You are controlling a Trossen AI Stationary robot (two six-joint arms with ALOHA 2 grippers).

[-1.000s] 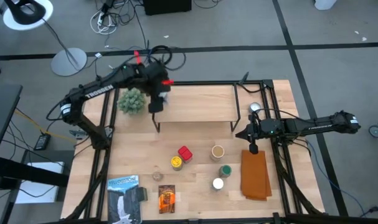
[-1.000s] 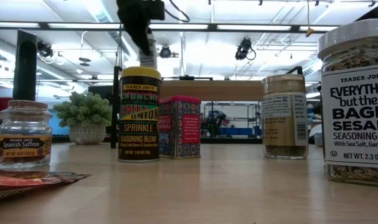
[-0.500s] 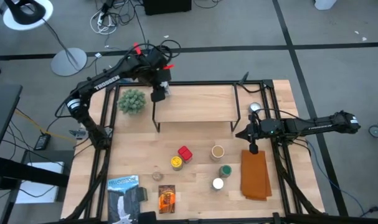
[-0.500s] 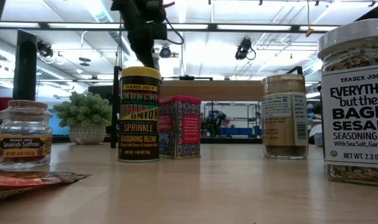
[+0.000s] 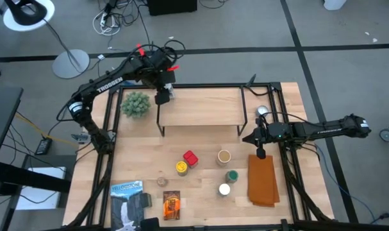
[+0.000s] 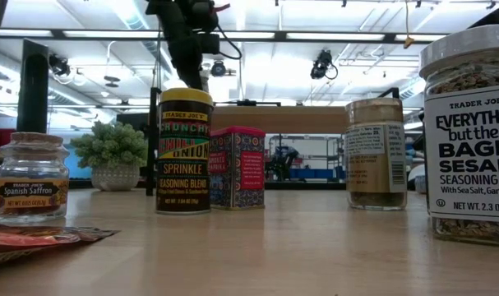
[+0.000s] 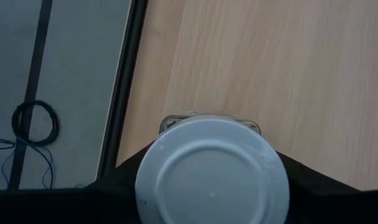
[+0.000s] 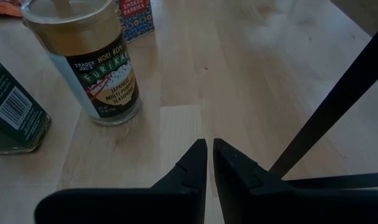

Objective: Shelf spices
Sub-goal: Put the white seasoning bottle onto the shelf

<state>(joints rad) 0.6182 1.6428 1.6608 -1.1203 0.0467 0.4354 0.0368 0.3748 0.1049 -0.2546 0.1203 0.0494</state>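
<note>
Up at the shelf's (image 5: 200, 108) left end, a white-lidded jar (image 7: 212, 169) sits clamped in the left gripper (image 5: 161, 98), its jaws closed on the jar's sides just above the light top board. That arm reaches in from the counter's (image 5: 200, 183) far left corner, elbow out, with "TROSSEN" printed along its dark link. The other spices stand on the counter in front of the shelf: a yellow-lidded jar (image 6: 184, 152) reading "TRADER JOE'S CRUNCHY… ONION SPRINKLE SEASONING BLEND", touching a red box (image 6: 237, 168); a tan-lidded jar (image 8: 89, 59) marked "NORI KOMI FURIKAKE"; a green-lidded jar (image 5: 232, 176); another white-lidded jar (image 6: 469, 136) labelled "EVERYTHING but the BAGEL SESAME SEASONING BLEND"; and a small "Spanish Saffron" jar (image 6: 30, 190). An orange-brown packet (image 5: 172, 205) lies near the front edge. The right gripper (image 8: 209, 163) hangs low beside the shelf's right legs, arm stretched in level from the right, jaws pinched together on nothing.
</note>
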